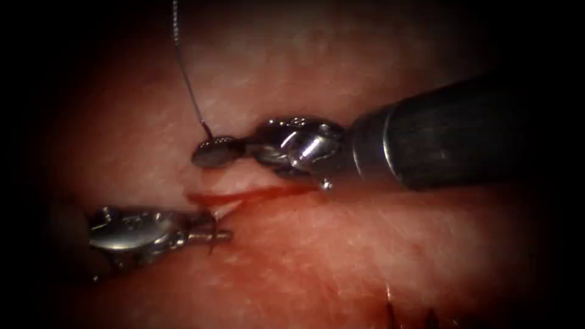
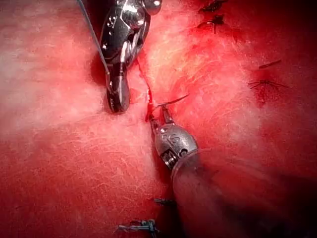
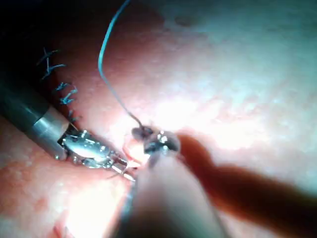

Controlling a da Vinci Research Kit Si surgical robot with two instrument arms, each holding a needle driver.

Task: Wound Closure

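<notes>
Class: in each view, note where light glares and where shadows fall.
Endoscope view: glare on the left claw, open by the needle beside the cut; the edges fall dark. Left wrist view: the right claw, shut on the needle near its thread end, casts a shadow on the tissue. Right wrist view: strong glare on tissue by the claws. The needle is in the tissue.
</notes>
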